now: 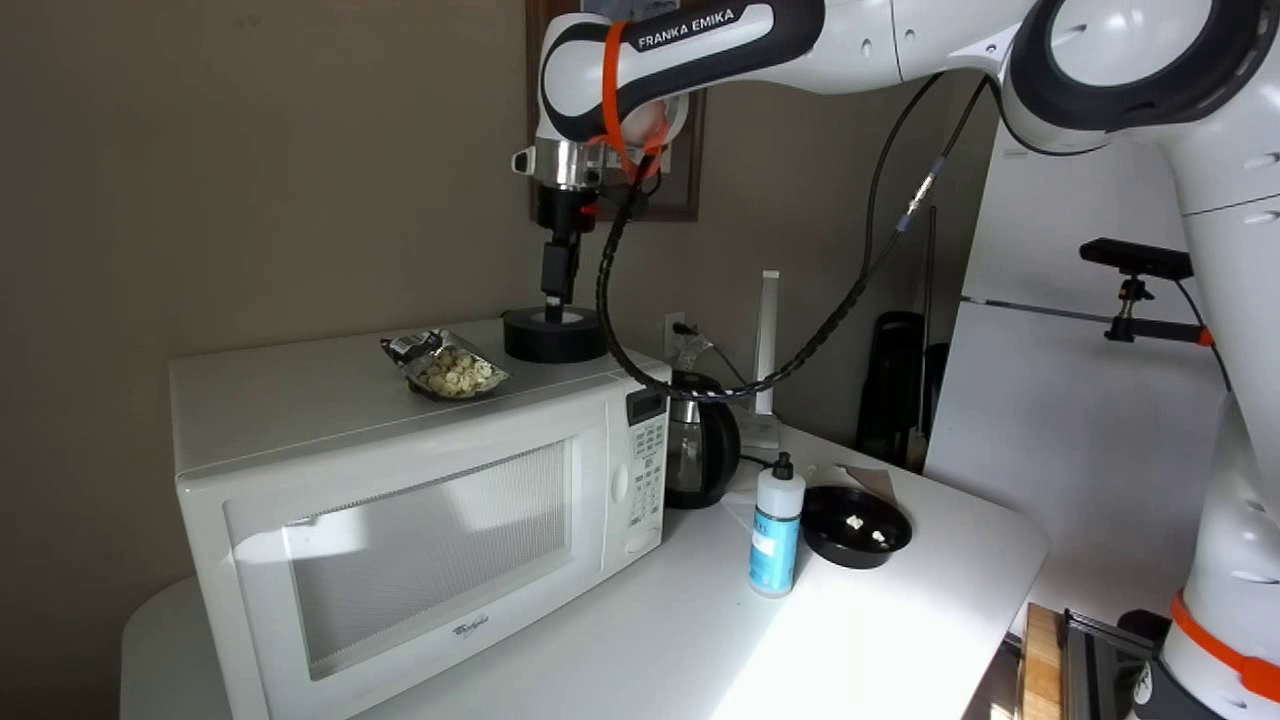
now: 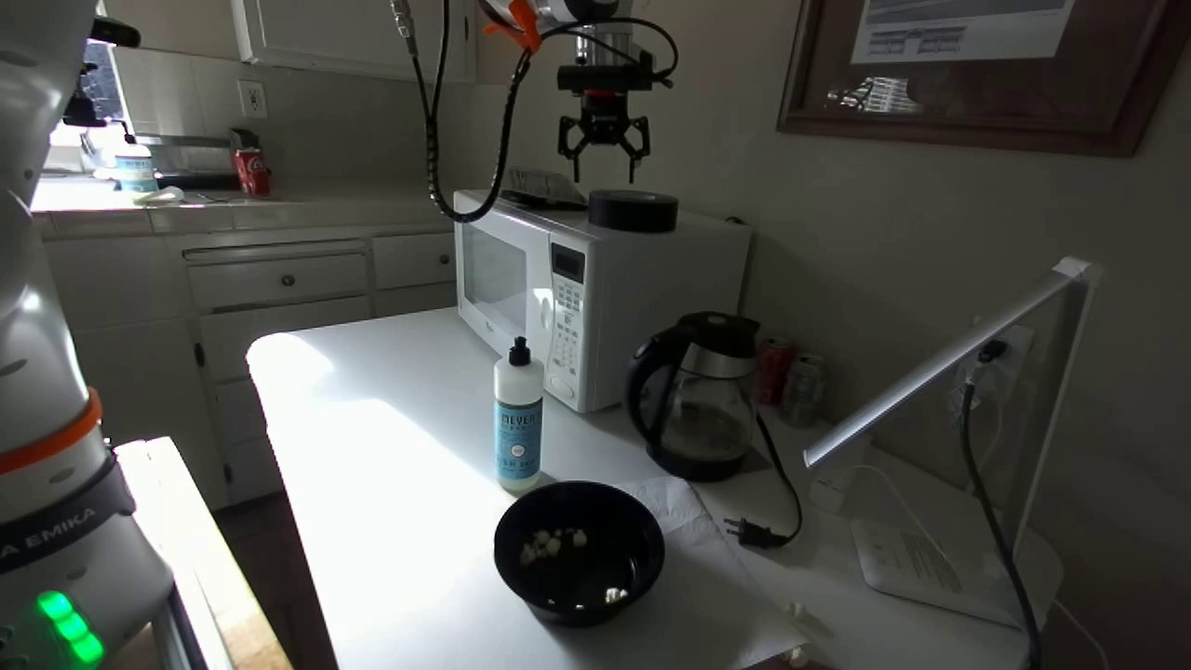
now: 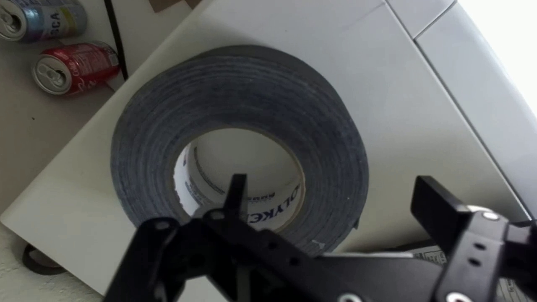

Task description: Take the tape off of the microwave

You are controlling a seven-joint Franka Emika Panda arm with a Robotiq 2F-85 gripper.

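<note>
The tape [image 1: 553, 342], a thick black ring, lies flat on top of the white microwave [image 1: 615, 500], near its panel-side end. Both show also in an exterior view, tape [image 2: 633, 214] and microwave [image 2: 665, 298]. My gripper [image 2: 605, 175] points straight down above the tape, fingers apart and empty, with a small gap to it there. In the wrist view, the gripper [image 3: 331, 184] has one fingertip over the hole of the tape [image 3: 327, 126] and the other outside its outer edge, over the microwave top [image 3: 386, 109]. The gripper hides the tape's lower edge in the wrist view.
An open popcorn bag [image 1: 450, 368] lies on the microwave beside the tape. A kettle [image 2: 707, 400], soap bottle [image 2: 518, 428], black bowl [image 2: 579, 558] and white lamp [image 2: 940, 363] stand on the table. Drink cans [image 3: 77, 69] are behind the microwave's side. The arm's cable [image 1: 745, 390] hangs low.
</note>
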